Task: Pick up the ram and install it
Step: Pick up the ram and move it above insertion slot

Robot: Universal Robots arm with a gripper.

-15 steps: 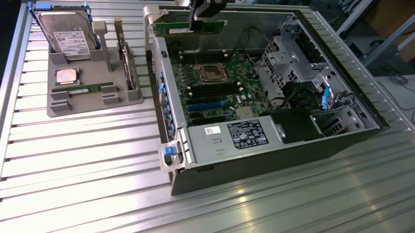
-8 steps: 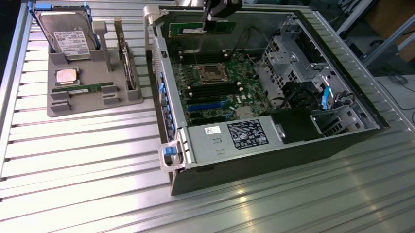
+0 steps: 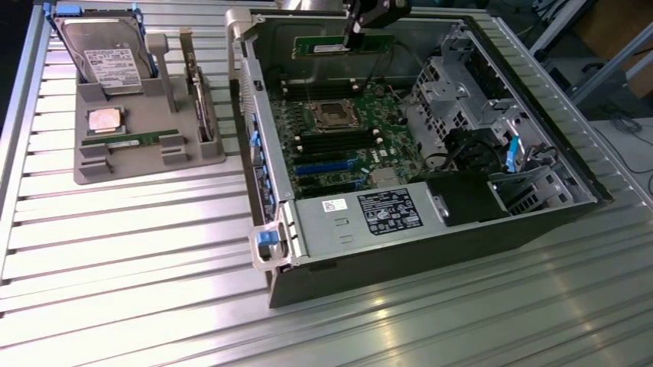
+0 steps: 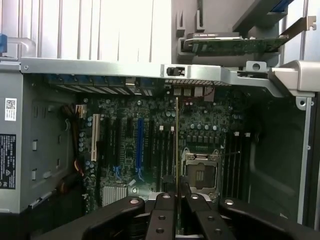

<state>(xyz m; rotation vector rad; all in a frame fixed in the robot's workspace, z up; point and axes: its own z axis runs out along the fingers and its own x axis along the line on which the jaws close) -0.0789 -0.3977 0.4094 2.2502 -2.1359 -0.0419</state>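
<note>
Currently, the end effector (image 3: 354, 34) was clamped on the ram (image 3: 342, 47), its fingers (image 4: 162, 215) closed on either face of the stick. The exterior view showed the ram held level and lengthwise, raised over the open computer case (image 3: 408, 260) at the end nearest the worktop's (image 3: 122, 252) far edge. It was clear of the motherboard (image 3: 347, 138).

In the wrist view the ram (image 4: 176, 140) appeared edge-on as a thin line. It ran parallel to the black memory slots (image 4: 160, 150) and just beside the empty processor socket (image 4: 200, 172). Whether it sat exactly over one slot could not be told.

The case lay on its side with the power supply (image 3: 357, 218) at its near end.

A grey holder (image 3: 143, 164) stood near the worktop's edge at the exterior view's left, apart from the case. It carried a hard drive (image 3: 102, 57) upright, a square processor chip (image 3: 105, 120), an expansion card (image 3: 201, 99) on edge, and a second green stick (image 3: 128, 141) lying in its front groove.
</note>
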